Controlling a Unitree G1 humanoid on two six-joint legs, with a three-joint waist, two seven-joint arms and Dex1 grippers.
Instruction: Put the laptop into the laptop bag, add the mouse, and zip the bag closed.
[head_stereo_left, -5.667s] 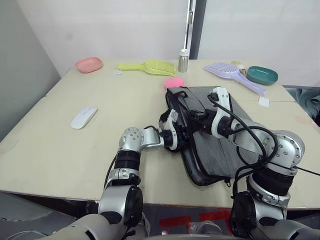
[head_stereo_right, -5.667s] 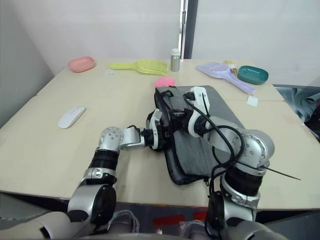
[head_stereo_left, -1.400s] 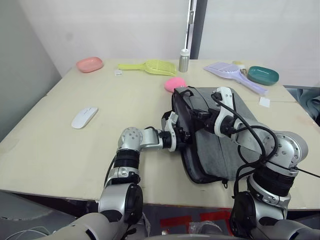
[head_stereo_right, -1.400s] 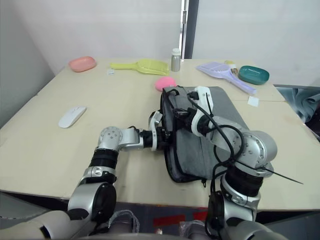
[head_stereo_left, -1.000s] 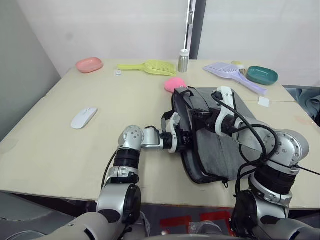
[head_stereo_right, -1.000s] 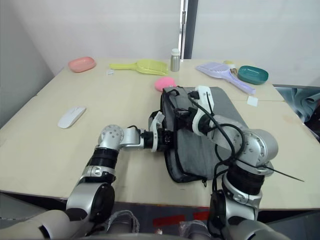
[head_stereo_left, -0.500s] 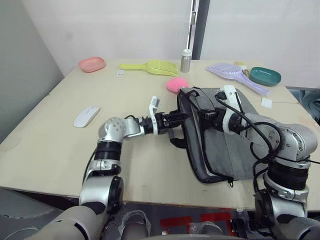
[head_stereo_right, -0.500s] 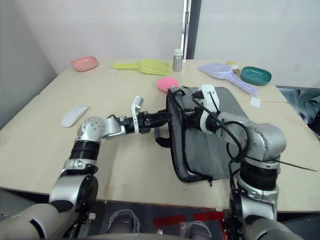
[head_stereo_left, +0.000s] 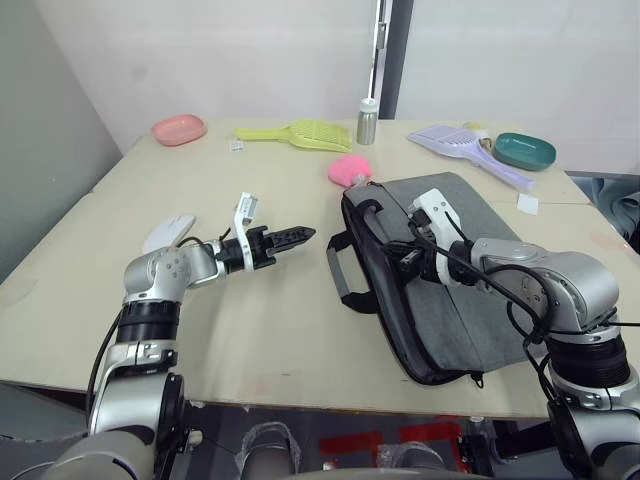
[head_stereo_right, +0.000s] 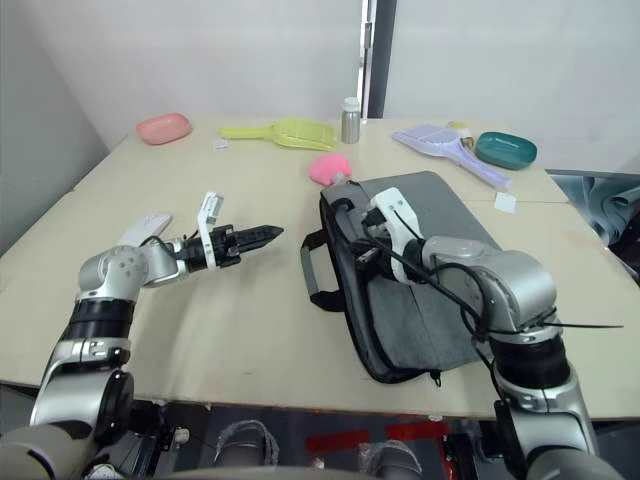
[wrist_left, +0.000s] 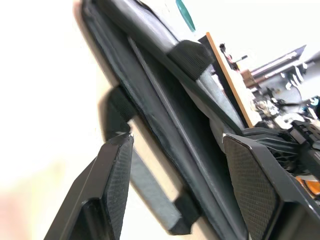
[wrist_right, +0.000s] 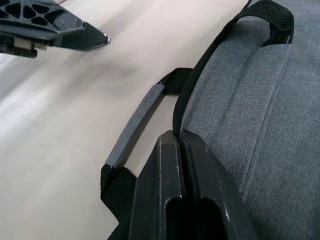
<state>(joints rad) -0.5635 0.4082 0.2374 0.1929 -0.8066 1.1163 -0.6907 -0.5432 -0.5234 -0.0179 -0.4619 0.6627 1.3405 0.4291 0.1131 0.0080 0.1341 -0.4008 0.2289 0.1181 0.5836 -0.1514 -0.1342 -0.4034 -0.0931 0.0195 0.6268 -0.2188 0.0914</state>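
Observation:
The grey laptop bag (head_stereo_left: 470, 290) lies on the table's right half, its black handle (head_stereo_left: 345, 272) flopped toward the middle and a pink fluffy ball (head_stereo_left: 347, 169) at its far corner. My right gripper (wrist_right: 177, 134) is shut, its tips pinching the bag's black zipper edge (head_stereo_left: 400, 262). My left gripper (head_stereo_left: 300, 236) hovers open above the table left of the bag, pointing at it, with nothing between its fingers (wrist_left: 120, 170). The white mouse (head_stereo_left: 170, 231) rests behind my left forearm, partly covered. The laptop is hidden.
Along the far edge sit a pink dish (head_stereo_left: 179, 129), a yellow scoop (head_stereo_left: 300, 133), a metal bottle (head_stereo_left: 368, 121), a purple scoop (head_stereo_left: 465, 148) and a green dish (head_stereo_left: 524, 150). A small white card (head_stereo_left: 527, 202) lies right of the bag.
My left gripper has drawn back to the left, away from the bag and its handle. The bag's raised side has dropped lower and flatter under the right gripper.

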